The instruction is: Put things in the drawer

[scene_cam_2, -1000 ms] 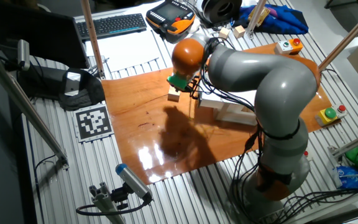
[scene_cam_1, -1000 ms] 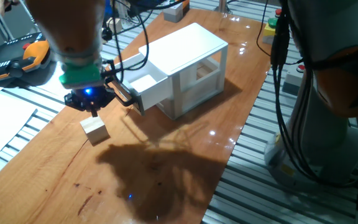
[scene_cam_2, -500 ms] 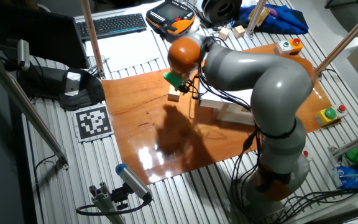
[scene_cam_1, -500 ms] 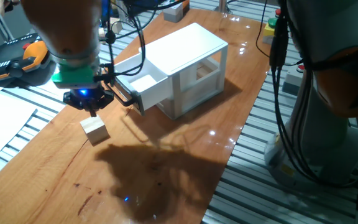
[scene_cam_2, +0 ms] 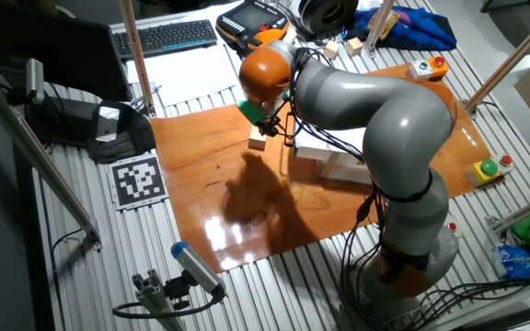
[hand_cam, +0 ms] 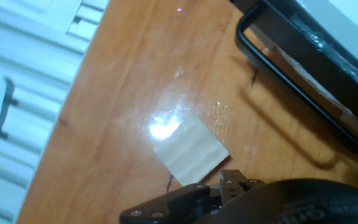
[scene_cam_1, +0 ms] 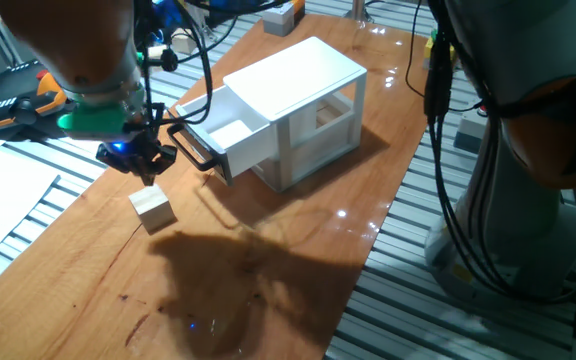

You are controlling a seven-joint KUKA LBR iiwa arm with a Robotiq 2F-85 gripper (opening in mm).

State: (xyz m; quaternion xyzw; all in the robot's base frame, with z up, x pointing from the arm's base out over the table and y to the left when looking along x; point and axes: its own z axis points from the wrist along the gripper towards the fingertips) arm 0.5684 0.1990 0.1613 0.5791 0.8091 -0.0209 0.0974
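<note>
Wooden cube [scene_cam_1: 152,208] sits bare on the table [scene_cam_1: 298,250] near its left edge, not yet picked up; gripper [scene_cam_1: 140,165] hangs just above it, nothing held, fingers shut. To the right, upper drawer [scene_cam_1: 230,138] of the white cabinet [scene_cam_1: 308,100] is already pulled out w/ black handle [scene_cam_1: 196,150] facing the cube. Left to do, judging by this: grasp, lift, carry over, drop in. No readable brand or writing anywhere; only a square coded marker [scene_cam_2: 140,178] off the table.
</note>
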